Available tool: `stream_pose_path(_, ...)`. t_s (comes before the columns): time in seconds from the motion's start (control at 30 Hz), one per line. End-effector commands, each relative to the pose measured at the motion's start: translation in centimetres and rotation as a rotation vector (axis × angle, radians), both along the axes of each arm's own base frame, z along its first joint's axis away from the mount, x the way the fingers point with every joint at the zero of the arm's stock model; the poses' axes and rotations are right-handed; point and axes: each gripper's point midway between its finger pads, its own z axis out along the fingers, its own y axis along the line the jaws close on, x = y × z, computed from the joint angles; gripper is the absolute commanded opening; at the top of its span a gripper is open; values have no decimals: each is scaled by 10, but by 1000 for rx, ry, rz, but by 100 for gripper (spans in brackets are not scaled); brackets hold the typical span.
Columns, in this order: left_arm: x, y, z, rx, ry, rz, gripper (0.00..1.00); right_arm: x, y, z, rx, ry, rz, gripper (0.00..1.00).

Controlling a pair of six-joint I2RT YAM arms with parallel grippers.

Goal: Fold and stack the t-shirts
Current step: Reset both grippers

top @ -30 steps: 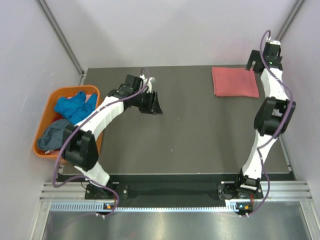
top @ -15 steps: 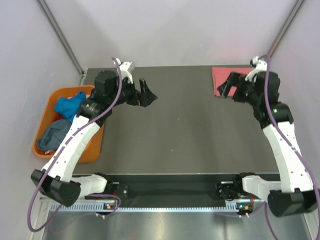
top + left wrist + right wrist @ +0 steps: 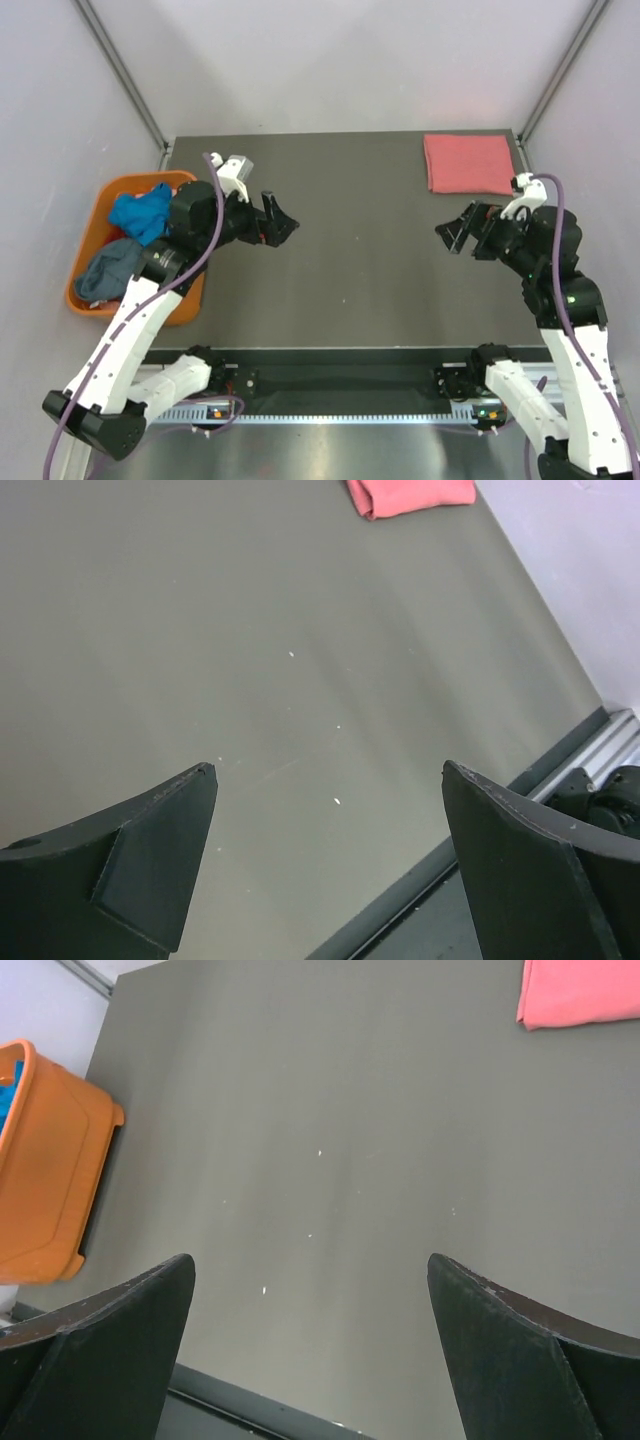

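**A:** Where does the salmon-pink t-shirt lie?

**B:** It is folded into a flat rectangle at the far right corner of the bench, on its own.

**A:** And the other two?

**B:** Both are crumpled in the orange tub at the bench's left edge. The blue t-shirt is toward the far end and the grey-blue t-shirt is nearer, the two touching.

**A:** The left fingers?

**B:** Spread wide with nothing between them. They hang above the left part of the bench, pointing toward its middle, and the wrist camera shows only bare bench in the gap.

**A:** The right fingers?

**B:** Just as wide and just as empty. They hang over the right side, on the near side of the pink shirt and apart from it, pointing toward the middle.
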Motion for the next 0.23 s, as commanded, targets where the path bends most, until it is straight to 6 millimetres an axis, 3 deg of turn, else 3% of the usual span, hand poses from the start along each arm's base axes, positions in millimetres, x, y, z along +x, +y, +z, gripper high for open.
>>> stream_pose_path(0.0, -14, 0, 7, -46, -12, -11, 99, -10, -3, 12, -8, -27, -5, 100)
stream_pose_path(0.2, -21, 4, 7, -42, -11, -13, 98, -11, -5, 5, -9, -28, -16, 100)
